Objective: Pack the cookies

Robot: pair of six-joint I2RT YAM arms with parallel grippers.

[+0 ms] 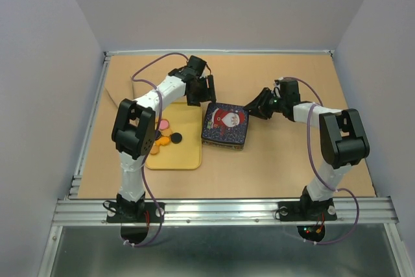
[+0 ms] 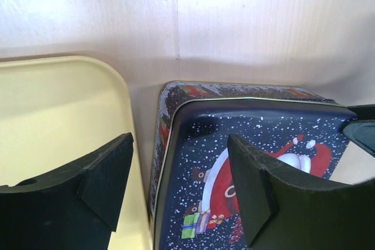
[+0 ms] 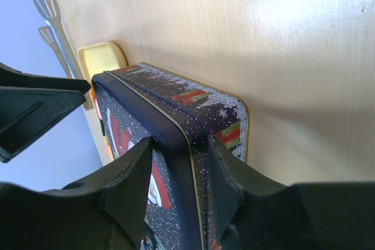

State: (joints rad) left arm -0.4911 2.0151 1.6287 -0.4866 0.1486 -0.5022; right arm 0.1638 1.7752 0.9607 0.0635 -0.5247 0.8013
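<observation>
Your cookies (image 1: 167,135) lie on the yellow tray (image 1: 185,157), left of centre in the top view. They are bunched at the tray's left side, where the left arm's elbow hides part of them. You can pick out a pink one, a black one and some orange ones. Some of them show past the tin at the left of the right wrist view.

Just right of the tray, at the middle of the top view, sits the Santa tin (image 1: 225,126) on the brown desk (image 1: 279,160), with its lid on.

Your left tool (image 2: 180,162) hangs above the tray's upper right corner and the tin's upper left corner. Its fingers are well apart with nothing between them. In its own view one finger (image 2: 108,174) is over the tray and the other (image 2: 249,185) is over the tin's snowy blue lid.

Your right tool (image 3: 180,150) is at the tin's right-hand edge in the top view. Its own camera shows its fingers either side of that edge, one finger (image 3: 132,174) on the lid's top and the other (image 3: 225,171) on the side wall. The rim sits in the gap between them, but it is not yet clamped on the tin.

In the upper left of the right wrist view, metal tongs (image 3: 50,16) lie beyond the tray.
</observation>
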